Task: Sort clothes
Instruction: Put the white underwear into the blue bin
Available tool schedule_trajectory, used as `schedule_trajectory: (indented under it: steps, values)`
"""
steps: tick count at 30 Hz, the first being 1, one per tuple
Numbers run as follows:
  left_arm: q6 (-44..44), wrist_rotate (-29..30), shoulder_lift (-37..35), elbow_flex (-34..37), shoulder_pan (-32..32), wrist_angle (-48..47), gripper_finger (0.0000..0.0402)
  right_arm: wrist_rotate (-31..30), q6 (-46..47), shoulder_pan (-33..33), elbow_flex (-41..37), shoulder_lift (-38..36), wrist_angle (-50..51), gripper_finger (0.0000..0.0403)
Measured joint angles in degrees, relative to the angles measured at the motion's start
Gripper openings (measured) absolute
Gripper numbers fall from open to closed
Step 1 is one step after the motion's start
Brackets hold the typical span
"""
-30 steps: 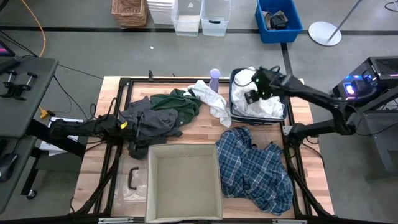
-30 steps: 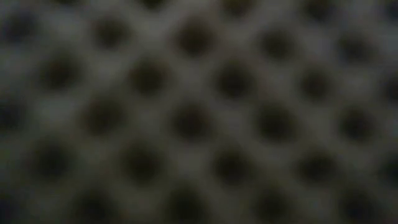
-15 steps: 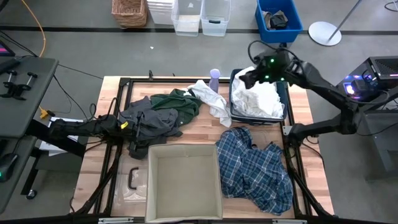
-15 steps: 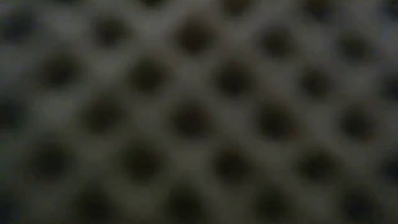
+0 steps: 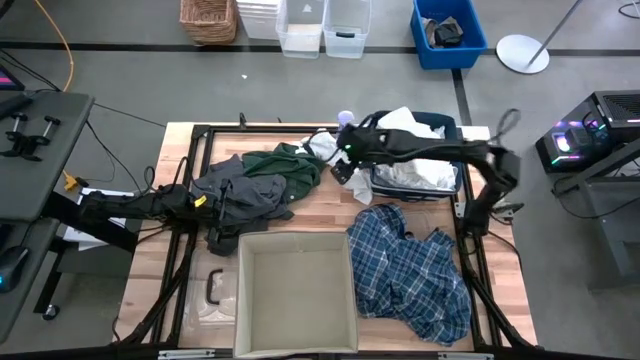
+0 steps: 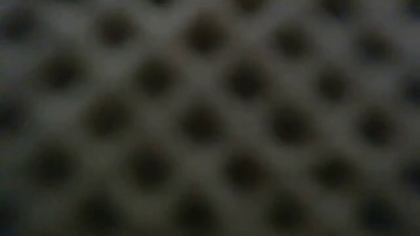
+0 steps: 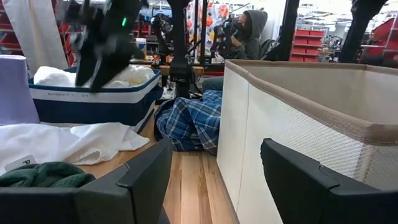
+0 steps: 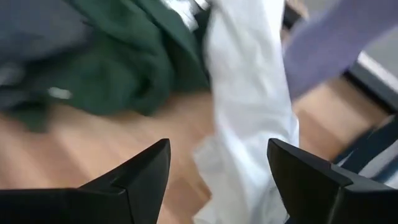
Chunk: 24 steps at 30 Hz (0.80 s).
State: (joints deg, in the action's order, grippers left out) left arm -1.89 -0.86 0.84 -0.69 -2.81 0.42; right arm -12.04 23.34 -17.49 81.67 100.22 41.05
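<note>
A white garment [image 5: 355, 185] lies on the table at the far middle, beside a dark green garment [image 5: 290, 165] and a dark grey one [image 5: 240, 190]. A blue-and-white plaid shirt [image 5: 410, 270] lies at the near right. More white clothes [image 5: 420, 170] fill the dark blue bin [image 5: 440, 125]. My right gripper [image 5: 340, 168] is open just above the white garment [image 8: 249, 93], with a finger on either side of it. My left gripper [image 5: 200, 203] is open and empty, low at the table's left by the grey garment.
The open beige fabric box [image 5: 240, 290] stands at the near middle, close to my left gripper [image 7: 216, 146]. A purple cup [image 5: 346, 117] stands at the far edge next to the bin. The low view shows only a blurred mesh. People are in the room behind [image 7: 249, 31].
My right gripper has gone from over the dark blue bin up and toward the far edge. It has then swung toward the table's left and down to the white garment lying beside the green one. The clothes on the table have not moved.
</note>
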Motion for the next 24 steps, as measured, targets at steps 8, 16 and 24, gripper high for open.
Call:
schedule_trajectory:
  steps: [8, 16, 24]
  values:
    - [0.02, 0.0, 0.0, 0.0, 0.0, 0.01, 0.0235, -4.31, 0.38, -1.1, 0.33, 9.81, 0.63, 0.0264]
    - [0.01, 0.0, 0.0, 0.0, 0.0, -0.01, 0.0235, -10.14, -5.22, -0.62, 0.22, 12.01, 1.96, 0.0264]
    - [0.02, 0.02, 0.0, 0.0, 0.0, -0.01, 0.0235, -5.25, -22.16, 0.96, -0.14, 12.56, 2.66, 0.0264]
